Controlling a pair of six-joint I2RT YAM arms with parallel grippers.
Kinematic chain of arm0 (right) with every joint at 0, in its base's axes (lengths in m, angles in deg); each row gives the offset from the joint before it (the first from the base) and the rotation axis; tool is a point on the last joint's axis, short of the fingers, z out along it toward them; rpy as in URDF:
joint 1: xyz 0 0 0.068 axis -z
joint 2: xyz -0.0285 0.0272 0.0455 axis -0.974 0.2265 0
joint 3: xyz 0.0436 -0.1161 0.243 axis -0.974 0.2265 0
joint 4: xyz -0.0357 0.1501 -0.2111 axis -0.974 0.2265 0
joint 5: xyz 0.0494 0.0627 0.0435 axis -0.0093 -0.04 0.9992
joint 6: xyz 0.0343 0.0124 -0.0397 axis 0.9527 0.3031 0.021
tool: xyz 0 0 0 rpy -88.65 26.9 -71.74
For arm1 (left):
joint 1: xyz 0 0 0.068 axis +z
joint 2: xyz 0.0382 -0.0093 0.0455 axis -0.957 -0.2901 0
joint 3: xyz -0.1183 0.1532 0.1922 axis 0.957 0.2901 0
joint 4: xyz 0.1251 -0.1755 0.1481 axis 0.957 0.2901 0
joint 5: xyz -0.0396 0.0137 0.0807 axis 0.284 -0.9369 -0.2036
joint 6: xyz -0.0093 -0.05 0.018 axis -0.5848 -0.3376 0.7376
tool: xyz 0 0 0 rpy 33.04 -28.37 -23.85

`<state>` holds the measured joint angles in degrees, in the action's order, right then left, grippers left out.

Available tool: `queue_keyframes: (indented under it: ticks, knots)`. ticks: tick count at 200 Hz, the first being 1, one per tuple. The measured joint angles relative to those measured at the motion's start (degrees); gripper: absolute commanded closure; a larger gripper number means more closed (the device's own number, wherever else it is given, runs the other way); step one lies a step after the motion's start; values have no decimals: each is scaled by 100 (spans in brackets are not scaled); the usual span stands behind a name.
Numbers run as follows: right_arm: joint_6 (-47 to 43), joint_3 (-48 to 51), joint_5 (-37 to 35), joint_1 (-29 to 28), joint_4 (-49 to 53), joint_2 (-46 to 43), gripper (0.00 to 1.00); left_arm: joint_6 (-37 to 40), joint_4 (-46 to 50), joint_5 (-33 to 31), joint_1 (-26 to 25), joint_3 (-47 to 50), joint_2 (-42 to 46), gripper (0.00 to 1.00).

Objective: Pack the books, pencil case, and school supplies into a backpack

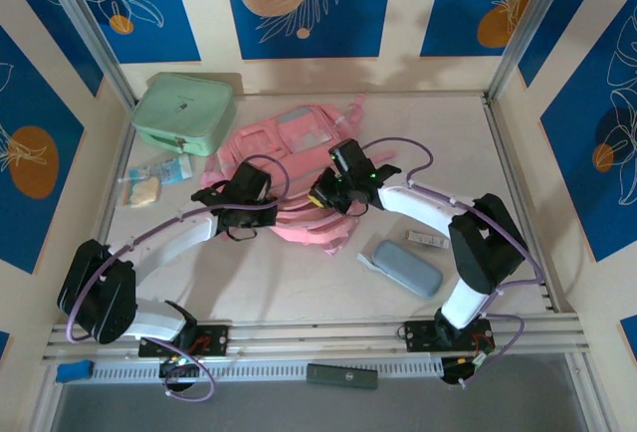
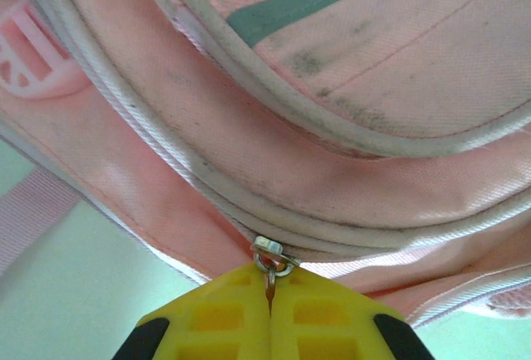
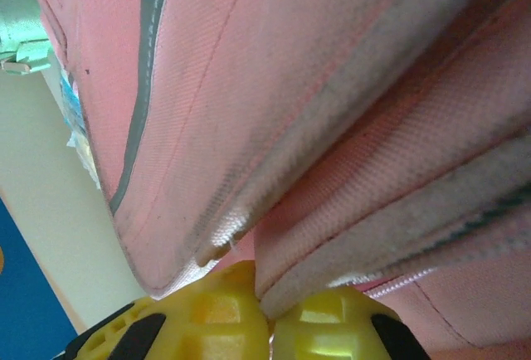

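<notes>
**Both grippers clamping on the backpack's zip seam while the supplies are waiting on the bench**

Nearest the arm bases, a slim dark bar [image 1: 341, 376] is lying on the front rail. Just beyond it, the grey-blue pencil case [image 1: 400, 268] is resting flat on the bench [image 1: 299, 283] beside the right arm's elbow. Its long axis is running across the bench and angling slightly nearer at its right end. A small whitish bar [image 1: 428, 240], the school supply, is sitting just past it. Both are lying to the near right of the backpack [image 1: 289, 153], so the right arm is the nearer one for fetching them.

At mid-bench the two arms are converging on the pink backpack's near edge. The left gripper [image 2: 270, 298] is pressing its yellow fingers together on the metal zip pull [image 2: 270, 284], which is hanging from its slider [image 2: 275, 252] on the piped seam. The right gripper [image 3: 267, 314] is pinching a fold of the pink fabric and piping, probably bracing the bag. The coming move is likely turning on the zip track, which is curving away on both sides of the slider.

The seam is looking closed, and what the backpack is holding is hidden.

Farther left, a plastic packet [image 1: 154, 178] and a mint-green case [image 1: 184, 111] are sitting apart from the bag.
</notes>
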<state>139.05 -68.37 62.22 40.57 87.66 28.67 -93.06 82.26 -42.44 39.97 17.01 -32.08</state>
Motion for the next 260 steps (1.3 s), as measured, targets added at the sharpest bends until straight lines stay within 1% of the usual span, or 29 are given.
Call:
queue_keyframes:
  ticks: [30, 48, 95, 118, 152, 156, 158, 163, 167, 177, 188, 211, 226, 241, 260]
  knots:
    - [-105, 42, 166, 157, -31, -129, 100, 138, -131, 155, 538, -33, -107, 100]
    - [-201, 42, 197, 212, -33, -155, 100, 223, -173, 227, 723, -140, -282, 100]
    - [-343, 42, 162, 271, -26, -155, 100, 286, -125, 313, 992, -520, -778, 100]
    - [-361, 42, 162, 271, -133, -151, 100, 284, -157, 470, 1126, -610, -925, 100]
    - [-555, 37, 170, 254, -195, -122, 100, 284, -146, 522, 1169, -667, -1034, 100]
    - [-579, 37, 173, 254, -199, -125, 100, 284, -138, 529, 1169, -678, -1045, 95]
    - [-599, 37, 173, 254, -201, -125, 98, 284, -133, 531, 1169, -678, -1045, 92]
    - [-643, 37, 177, 254, -205, -125, 90, 280, -133, 551, 1176, -680, -1047, 80]
    - [-658, 37, 177, 256, -205, -125, 84, 286, -133, 573, 1180, -680, -1047, 75]
    - [-774, 28, 173, 258, -146, -125, 70, 278, -133, 579, 1215, -671, -1029, 66]
    - [-938, 26, 170, 282, 20, -140, 60, 247, -160, 586, 1342, -599, -957, 60]
    - [-1373, 42, 109, 282, 431, -304, 43, 92, -177, 581, 1471, -358, -551, 54]
    - [-1598, 96, 63, 282, 728, -627, 37, -42, -199, 586, 1423, -157, -155, 52]
    - [-1784, 190, -52, 282, 1095, -1121, 32, -216, -304, 632, 1244, 153, 334, 51]
    - [-1963, 461, -332, 299, 1569, -1888, 25, -507, -439, 675, 837, 529, 844, 50]
